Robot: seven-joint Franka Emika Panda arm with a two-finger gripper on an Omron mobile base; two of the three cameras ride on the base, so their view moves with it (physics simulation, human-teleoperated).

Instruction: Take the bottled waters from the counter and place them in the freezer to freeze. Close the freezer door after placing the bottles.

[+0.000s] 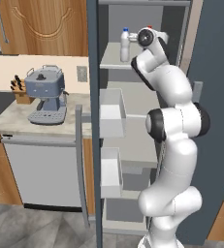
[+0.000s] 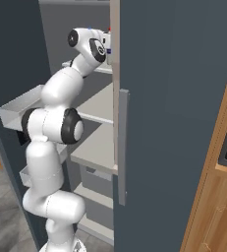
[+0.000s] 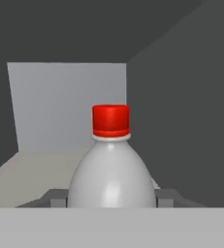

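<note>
Left base view: the white jointed arm rises from the lower right, bends at its dark elbow and reaches up into the tall dark slate-grey freezer (image 1: pixel 205 97), its wrist level with an upper pale grey shelf (image 1: pixel 114 58). On that shelf, just left of the wrist, a small clear plastic bottle with a blue cap (image 1: pixel 125 45) stands upright; a speck of red shows above the wrist, too small to identify. The gripper itself is hidden behind the wrist here. The dark grey freezer door (image 1: pixel 93 121) stands open, edge-on, with clear plastic bins (image 1: pixel 112 112) on its inner face. To the left, the beige marbled stone counter (image 1: pixel 7 118) carries a grey-blue coffee machine (image 1: pixel 46 95) and a wooden knife block (image 1: pixel 20 92). Right base view: the arm climbs from the lower left, upper links tilted toward the right, wrist reaching in over the upper shelf beside the freezer's front edge; the fingers are hidden behind that edge. Hand view: a small white plastic bottle with a red cap (image 3: pixel 111 167) stands upright on the pale shelf, centred between the two dark finger tips of the gripper (image 3: pixel 111 198). The tips sit pressed against the bottle's two flanks, pinching it, with the freezer's grey back wall behind.
</note>
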